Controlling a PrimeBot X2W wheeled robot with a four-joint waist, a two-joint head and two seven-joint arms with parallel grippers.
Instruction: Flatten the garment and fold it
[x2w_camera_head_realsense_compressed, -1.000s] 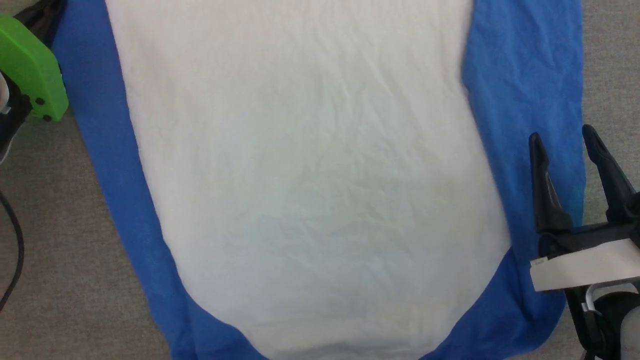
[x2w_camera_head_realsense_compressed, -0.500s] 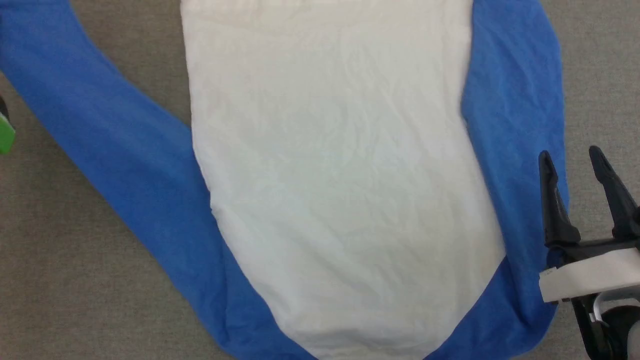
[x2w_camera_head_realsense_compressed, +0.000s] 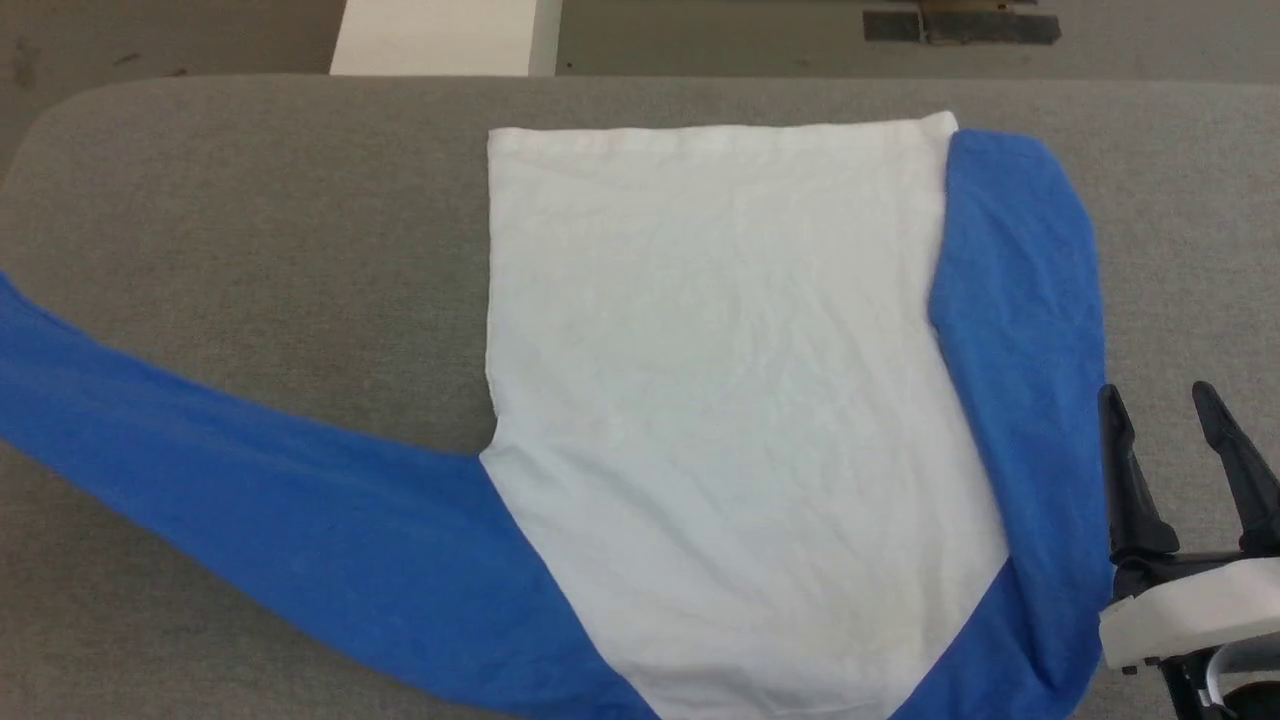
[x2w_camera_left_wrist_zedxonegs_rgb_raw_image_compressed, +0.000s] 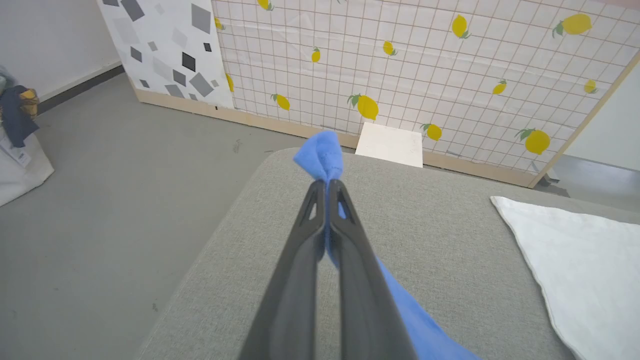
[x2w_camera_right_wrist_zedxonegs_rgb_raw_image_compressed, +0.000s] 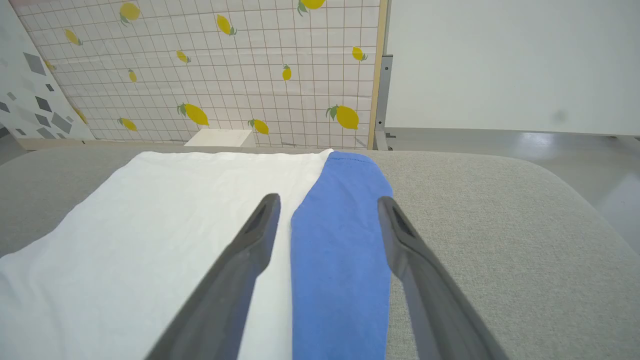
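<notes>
The garment lies flat on the grey padded table, white body in the middle with its hem at the far side. One blue sleeve lies straight along the body's right edge. The other blue sleeve stretches out to the left, off the head view's edge. In the left wrist view my left gripper is shut on that sleeve's cuff, held above the table's left end. My right gripper stands open just right of the straight sleeve; in the right wrist view its fingers straddle the blue cloth.
The table's rounded far left corner and far edge are near the floor. A white box stands on the floor beyond the table, against a lemon-print screen. A pile of things sits at the room's left.
The head camera has pulled back, showing more of the shirt and the table's far edge. The left sleeve has swung out from beside the body to stretch far left. The right gripper stays open.
</notes>
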